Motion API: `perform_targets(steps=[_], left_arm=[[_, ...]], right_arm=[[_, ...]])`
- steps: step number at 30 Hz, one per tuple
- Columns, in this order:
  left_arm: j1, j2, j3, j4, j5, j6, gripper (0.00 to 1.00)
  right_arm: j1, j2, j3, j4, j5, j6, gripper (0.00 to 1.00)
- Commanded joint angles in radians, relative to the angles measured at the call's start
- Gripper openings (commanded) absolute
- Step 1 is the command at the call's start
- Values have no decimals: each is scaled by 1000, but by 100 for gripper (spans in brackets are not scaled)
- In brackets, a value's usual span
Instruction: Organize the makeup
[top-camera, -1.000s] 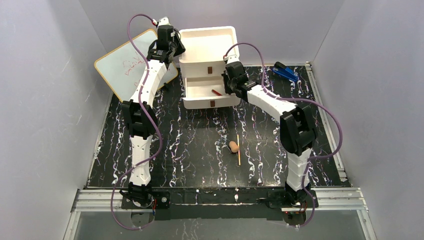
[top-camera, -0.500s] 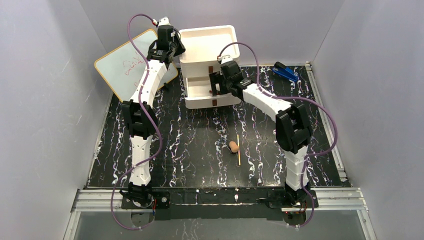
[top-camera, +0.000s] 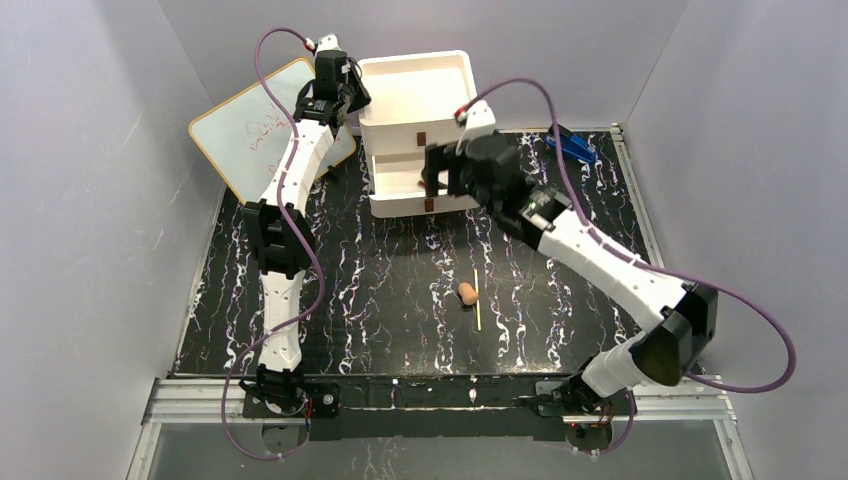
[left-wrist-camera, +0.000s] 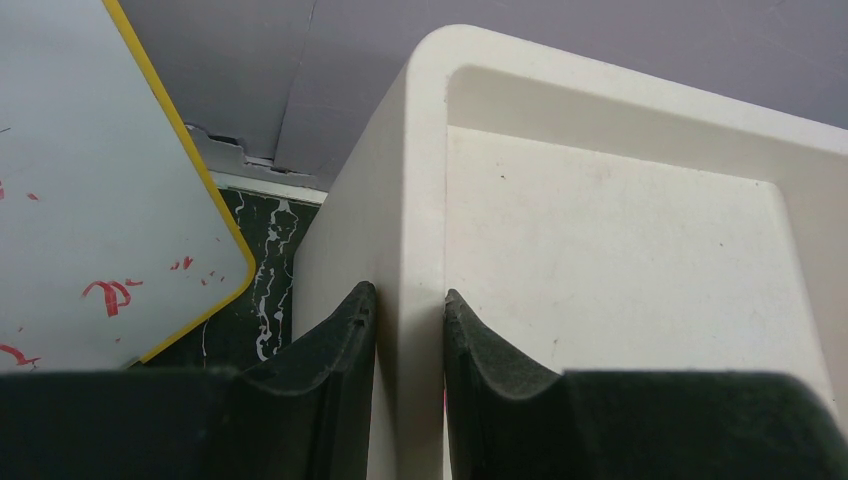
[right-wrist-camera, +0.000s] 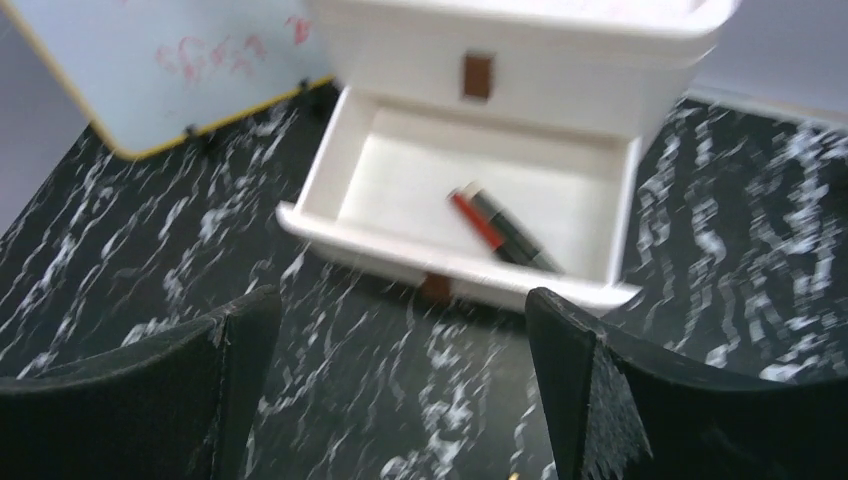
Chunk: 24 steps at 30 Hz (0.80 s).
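Left gripper (left-wrist-camera: 410, 335) clamped on drawer box (left-wrist-camera: 610, 240) wall. Right gripper (right-wrist-camera: 395, 310) wide apart, empty (pencils (right-wrist-camera: 500, 228) already inside). I'd drop straight down, clear of sponge and yellow stick (top-camera: 477, 302).

One sponge (top-camera: 467, 293) and one stick (top-camera: 477, 300) lie near the middle of the table (top-camera: 350, 290). One red pencil (right-wrist-camera: 476, 218) and one dark pencil (right-wrist-camera: 520, 238), two in all, lie in the one open drawer (right-wrist-camera: 400, 180). One box (top-camera: 415, 95) has two handles (top-camera: 421, 140). One whiteboard (top-camera: 250, 130) stands at the far left corner and one clip (top-camera: 571, 144) at the far right.
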Motion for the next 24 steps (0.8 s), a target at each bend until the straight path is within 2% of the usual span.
perform_targets(steps=[1,5,9,20,24], left_arm=[[19,-10,-26,-75,-6,-18,0],[17,-7,-26,-74,4,-13,0],[13,-8,-24,-75,11,-6,0],[9,-20,-23,-76,19,20,0],[8,-21,-20,-75,27,25,0]], right_arm=[[94,-24,-203,13,70,171,99],[135,40,-278,7,128,354,99],[161,153,-220,-10,199,399,99],[150,452,121,8,311,276,99],[108,523,187,53,325,210,99]])
